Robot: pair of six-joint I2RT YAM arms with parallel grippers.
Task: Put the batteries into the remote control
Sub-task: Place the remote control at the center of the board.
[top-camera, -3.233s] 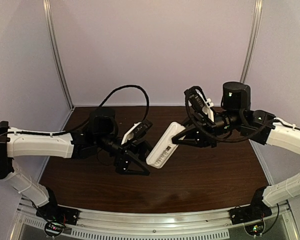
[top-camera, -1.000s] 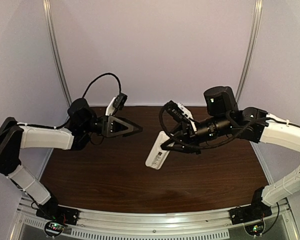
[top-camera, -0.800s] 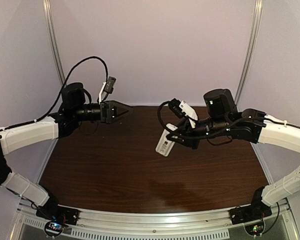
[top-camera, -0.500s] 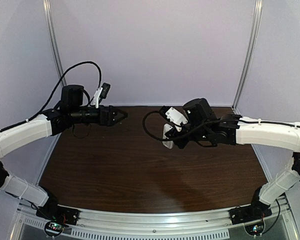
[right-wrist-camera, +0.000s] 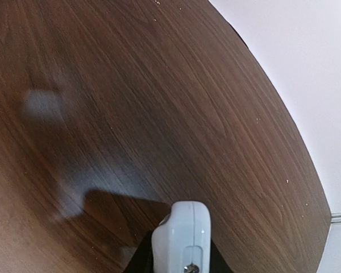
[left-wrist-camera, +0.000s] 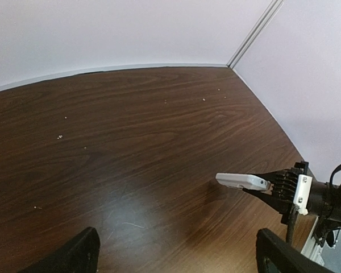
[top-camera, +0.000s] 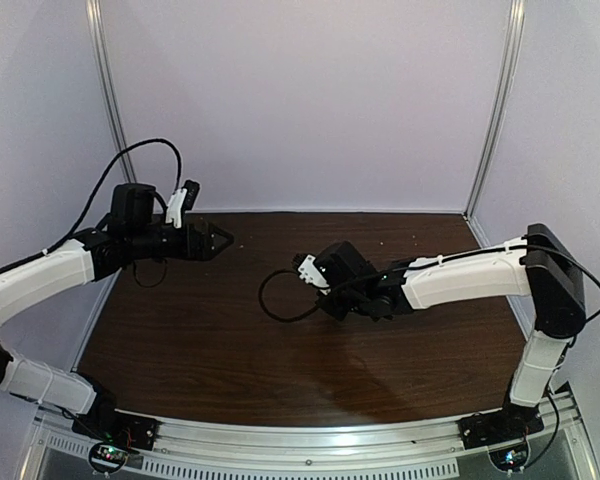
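Right gripper point(left-wrist-camera: 262, 188) clamps the remote control point(left-wrist-camera: 241, 181); left gripper point(top-camera: 218, 240) stands open, empty; batteries out of view, loading unconfirmed.

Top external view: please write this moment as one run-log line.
left claw: open, empty | right claw: shut on small white rectangular plastic remote control | remote: held above dark brown wooden table

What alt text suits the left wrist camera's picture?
A small white plastic remote control, clamped in the right gripper, is held over a dark brown wooden table. The left gripper, open wide, frames the bottom edge.
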